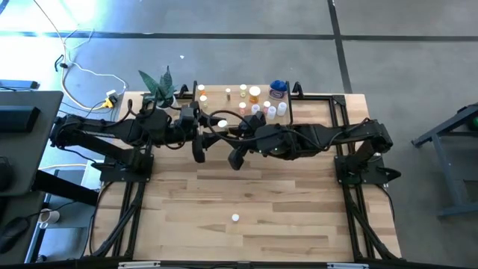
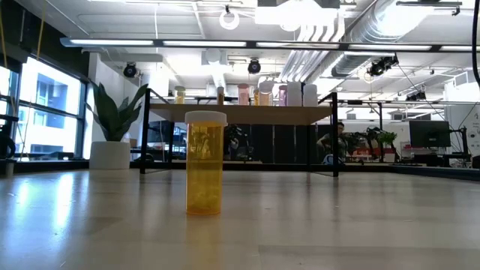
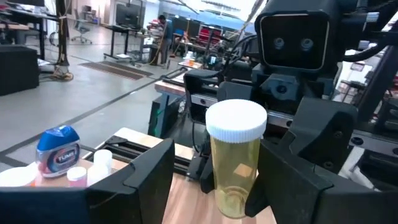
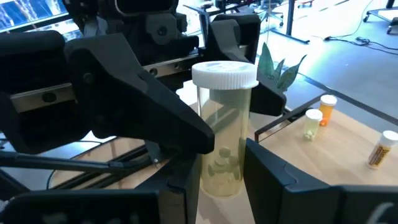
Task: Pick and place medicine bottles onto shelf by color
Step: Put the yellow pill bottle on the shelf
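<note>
A clear yellow bottle with a white cap is held upright in the air in front of the shelf. In the high view its cap shows between the two arms. My right gripper is shut on the bottle. My left gripper is open, one finger on each side of the bottle's upper part, with a gap showing on one side. An orange bottle stands on its base near the table's front. Several small bottles and a blue one stand on the shelf. My right gripper pinches the lower half of the bottle's body between its two fingers. The fingers reach in about level from the table's right side. The bottle stands upright with its cap up, lifted clear of the table.
A potted green plant stands at the shelf's left end. Black frame rails run along the table's left and right sides. A person sits in the room beyond the table. Bare wood lies between the arms and the near edge.
</note>
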`<state>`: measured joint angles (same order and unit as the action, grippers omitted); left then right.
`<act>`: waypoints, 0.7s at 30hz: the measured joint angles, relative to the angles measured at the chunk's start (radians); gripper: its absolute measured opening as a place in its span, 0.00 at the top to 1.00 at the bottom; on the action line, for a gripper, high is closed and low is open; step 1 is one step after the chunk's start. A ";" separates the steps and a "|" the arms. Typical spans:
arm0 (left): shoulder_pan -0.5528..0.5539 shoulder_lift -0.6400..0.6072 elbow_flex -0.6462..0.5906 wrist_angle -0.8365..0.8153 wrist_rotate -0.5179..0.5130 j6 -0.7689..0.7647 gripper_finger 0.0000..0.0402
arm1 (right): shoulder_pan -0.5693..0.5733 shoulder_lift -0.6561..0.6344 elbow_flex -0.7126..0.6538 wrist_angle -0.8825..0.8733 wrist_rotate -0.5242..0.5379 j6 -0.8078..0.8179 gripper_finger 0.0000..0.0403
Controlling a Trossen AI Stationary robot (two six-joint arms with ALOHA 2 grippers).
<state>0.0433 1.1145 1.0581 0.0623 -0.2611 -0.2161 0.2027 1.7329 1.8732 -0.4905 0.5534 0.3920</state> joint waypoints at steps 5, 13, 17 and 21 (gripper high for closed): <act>0.027 0.000 0.000 0.010 0.016 -0.008 0.47 | -0.014 0.000 0.000 0.004 0.004 0.000 0.78; 0.061 0.000 0.000 0.013 0.078 -0.016 0.53 | -0.022 0.001 0.000 0.006 0.000 -0.008 0.78; 0.072 0.000 0.000 0.013 0.089 0.001 0.61 | -0.024 0.002 0.000 0.003 0.004 -0.008 0.78; 0.074 0.000 0.000 0.013 0.108 0.010 0.70 | -0.029 0.002 0.000 0.002 0.003 -0.008 0.78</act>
<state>0.1177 1.1145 1.0584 0.0757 -0.1532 -0.2058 0.1741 1.7351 1.8732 -0.4889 0.5564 0.3840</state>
